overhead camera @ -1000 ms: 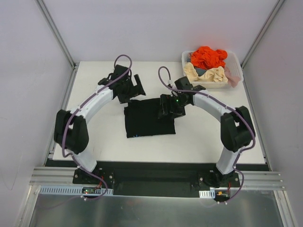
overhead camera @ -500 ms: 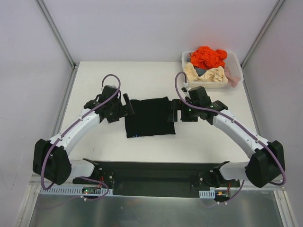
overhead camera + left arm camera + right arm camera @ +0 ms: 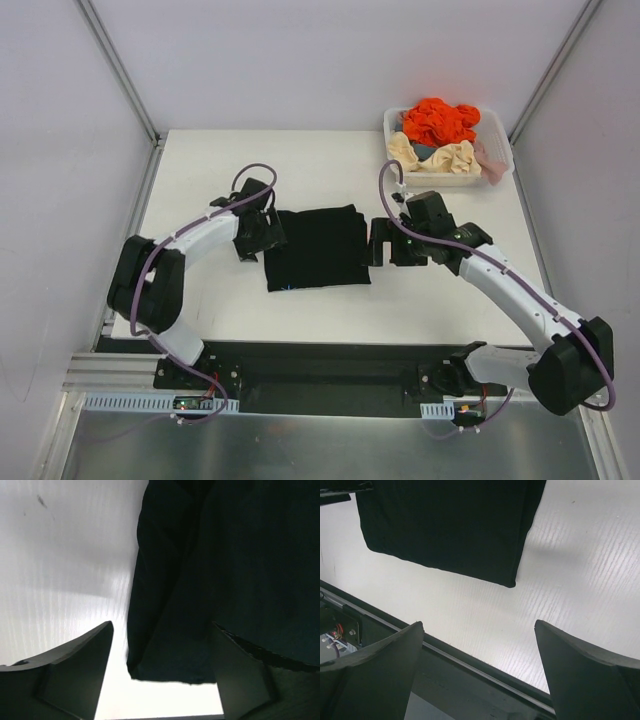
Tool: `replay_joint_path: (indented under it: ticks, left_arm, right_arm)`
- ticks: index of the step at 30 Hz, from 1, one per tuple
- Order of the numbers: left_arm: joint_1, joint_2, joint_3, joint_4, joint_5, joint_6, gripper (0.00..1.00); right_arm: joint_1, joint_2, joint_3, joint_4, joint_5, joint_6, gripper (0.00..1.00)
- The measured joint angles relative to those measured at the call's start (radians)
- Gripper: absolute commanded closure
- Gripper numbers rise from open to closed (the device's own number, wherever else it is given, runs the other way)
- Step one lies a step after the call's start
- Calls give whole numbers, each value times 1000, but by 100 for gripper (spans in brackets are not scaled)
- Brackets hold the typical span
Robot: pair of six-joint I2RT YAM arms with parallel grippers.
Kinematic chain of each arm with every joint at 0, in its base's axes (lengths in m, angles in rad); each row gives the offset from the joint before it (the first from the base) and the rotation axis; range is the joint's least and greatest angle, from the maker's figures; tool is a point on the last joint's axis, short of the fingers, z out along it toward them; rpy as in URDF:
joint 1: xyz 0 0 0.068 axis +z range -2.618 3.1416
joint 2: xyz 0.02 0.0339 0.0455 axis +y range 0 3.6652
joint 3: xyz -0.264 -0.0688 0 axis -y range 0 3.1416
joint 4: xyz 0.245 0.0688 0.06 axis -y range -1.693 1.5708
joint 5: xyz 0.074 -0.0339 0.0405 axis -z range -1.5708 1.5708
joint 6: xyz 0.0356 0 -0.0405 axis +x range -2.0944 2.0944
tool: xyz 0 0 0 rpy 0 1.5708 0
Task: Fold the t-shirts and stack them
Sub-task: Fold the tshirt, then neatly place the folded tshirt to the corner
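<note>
I have the black shirt [image 3: 315, 247] lying folded in a rough square at the middle of the table [image 3: 200, 170]. The left gripper [image 3: 252, 238] sits at its left edge, fingers apart, and in the left wrist view a corner of the shirt lies between them. The right gripper [image 3: 383, 243] is just off the right edge, also spread wide, with nothing in it. The bin [image 3: 450, 181] at the far right corner holds a heap of unfolded clothes.

My worry is the left side. If I close there, I may pinch only the top layer, and a lift would peel the fold open. A low sweep by either arm could also drag the shirt askew, as the cloth slides easily on this smooth surface.
</note>
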Motion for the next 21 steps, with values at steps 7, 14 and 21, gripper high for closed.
replay_joint_path:
  ticks: [7,14,21]
  left_arm:
    - [1,169,85,6,20,18,67]
    - [0,230,143,1,48,25,92]
    - [1,306,263,-64,-29,50,100]
  right_arm:
    - [0,-6,0,-26,30,-34,3]
    - [-5,57,8,-29,45,-56,3]
    - [-6,116,36,-32,56,-71,3]
